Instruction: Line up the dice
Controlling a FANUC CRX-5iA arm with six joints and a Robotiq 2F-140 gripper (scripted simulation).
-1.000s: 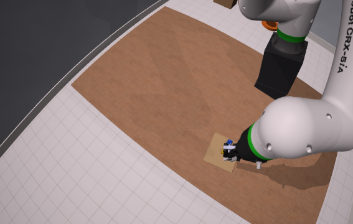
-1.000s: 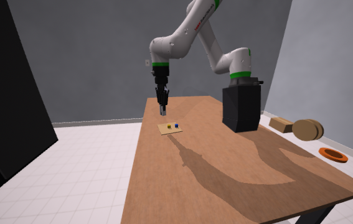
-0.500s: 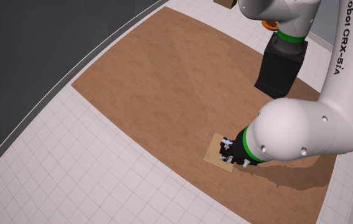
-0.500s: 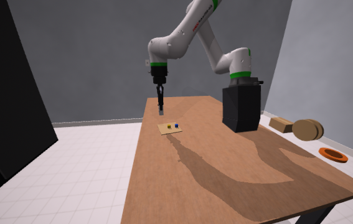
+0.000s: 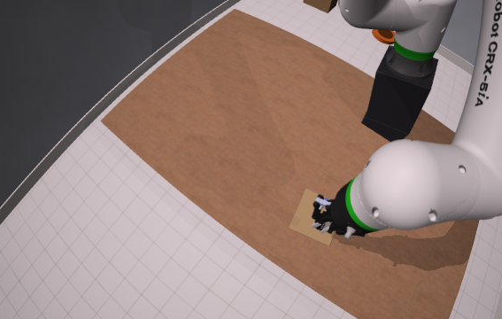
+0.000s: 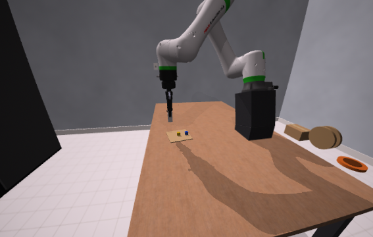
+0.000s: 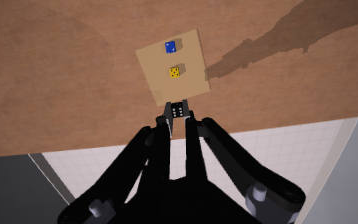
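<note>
A white robot arm hangs its black gripper (image 7: 178,120) straight down over a brown wooden table (image 6: 225,184). The two fingers are clamped on a small black die (image 7: 177,110), pinched between the tips, its white-pipped face turned toward the wrist camera. The exact pip count is too small to read.

In the side view the gripper (image 6: 170,118) hangs well above the table, with the die held in the air.

Below and just beyond the fingertips lies a small tan mat (image 7: 156,75), flat on the table near the table's edge. Two more dice sit on it. The yellow die (image 7: 175,72) lies just past the fingertips, roughly in line with the held die. The blue die (image 7: 170,47) lies farther beyond, near the mat's far edge, apart from the yellow one. Both rest flat.

From above, the arm's large joint is to the right of the mat (image 5: 304,217), and the gripper (image 5: 321,214) is seen over its inner part.

Off the table, on the floor, lie a box, a round wooden disc and an orange ring.
</note>
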